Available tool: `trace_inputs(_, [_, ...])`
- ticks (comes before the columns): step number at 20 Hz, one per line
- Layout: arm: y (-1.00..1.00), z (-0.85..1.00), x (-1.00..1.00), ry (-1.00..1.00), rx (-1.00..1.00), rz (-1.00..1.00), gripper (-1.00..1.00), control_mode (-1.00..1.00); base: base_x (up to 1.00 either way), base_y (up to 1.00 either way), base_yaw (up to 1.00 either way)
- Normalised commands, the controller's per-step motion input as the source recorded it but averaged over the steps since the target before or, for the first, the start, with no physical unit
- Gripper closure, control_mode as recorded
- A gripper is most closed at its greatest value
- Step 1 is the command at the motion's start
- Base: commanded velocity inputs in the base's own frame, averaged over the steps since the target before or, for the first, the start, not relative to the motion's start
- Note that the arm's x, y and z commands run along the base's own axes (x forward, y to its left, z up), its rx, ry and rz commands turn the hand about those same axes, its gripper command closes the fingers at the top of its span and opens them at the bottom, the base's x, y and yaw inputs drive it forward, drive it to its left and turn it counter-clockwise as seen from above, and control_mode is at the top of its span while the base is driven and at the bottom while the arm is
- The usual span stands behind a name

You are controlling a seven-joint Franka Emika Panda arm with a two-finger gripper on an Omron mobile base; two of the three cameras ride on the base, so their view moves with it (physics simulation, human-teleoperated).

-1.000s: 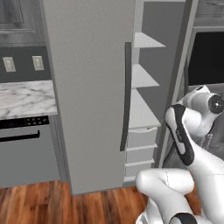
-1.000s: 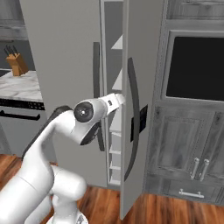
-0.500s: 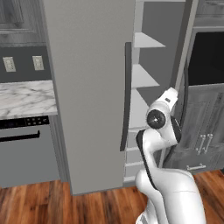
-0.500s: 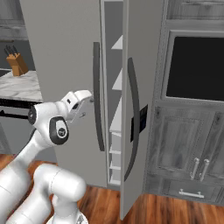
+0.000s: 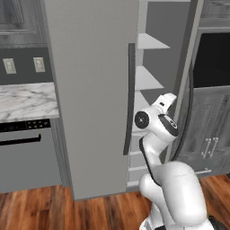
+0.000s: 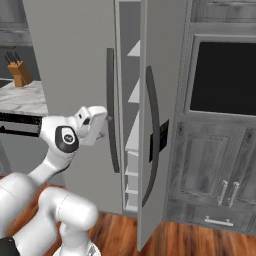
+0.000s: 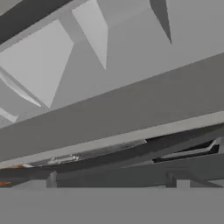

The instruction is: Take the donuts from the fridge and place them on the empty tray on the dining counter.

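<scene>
Fridge right door ajar – gap shows bare white shelves and drawers lower down, donuts not visible from here. Gripper sits well out in front of the left door's dark handle, near the gap, not touching anything I can make out – jaws released, nothing held. Hand view looks into the fridge interior at a roll: shelves and a dark handle cross the frame

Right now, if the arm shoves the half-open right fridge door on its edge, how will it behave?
The right fridge door looks rigid and tall, so it probably swings as one piece rather than flexing. It already stands ajar, so likely no seal resistance. Its curved handle looks smooth, possibly slippery.
</scene>
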Motion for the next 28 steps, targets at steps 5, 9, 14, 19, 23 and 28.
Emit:
trace_inputs(5, [-0.14,0.03,0.45,0.14,0.0,-0.2,-1.0,-1.0,0.0,0.0,0.0])
trace_inputs(9, [-0.22,0.0,0.68,0.08,-0.01,-0.1,-1.0,-1.0,0.0,0.0,0.0])
trace_inputs(14, [-0.38,-0.01,0.56,0.0,0.0,-0.01,-1.0,-1.0,0.0,0.0,0.0])
trace_inputs(19, [-0.33,-0.16,0.74,0.0,0.0,0.0,-1.0,-1.0,0.0,0.0,0.0])
trace_inputs(23, [-0.23,-0.28,0.72,0.0,0.0,0.0,-1.0,-1.0,0.0,0.0,0.0])
trace_inputs(28, [-0.13,-0.14,0.53,0.0,-0.01,0.0,-1.0,-1.0,0.0,0.0,0.0])
